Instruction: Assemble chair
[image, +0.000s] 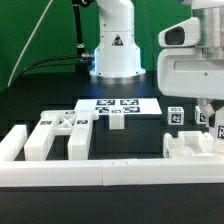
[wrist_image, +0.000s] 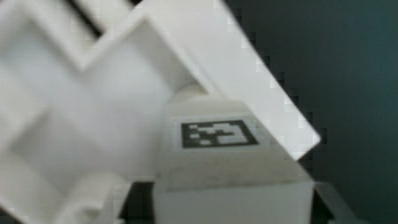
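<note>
Sitting clamped between the jaws: tagged chair piece (wrist_image: 217, 152)

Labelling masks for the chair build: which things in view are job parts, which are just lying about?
Job: white plastic barred frames; white L-shaped plastic piece; small white tagged plastic blocks; white blocky plastic panel.
Lying about: flat white marker board; long low white border rail.

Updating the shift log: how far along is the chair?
Done: nothing looks joined yet; the barred frames and small block lie loose. In hand: the gripper is closed around a tagged piece at the exterior view's right. Left: all the joining.
</note>
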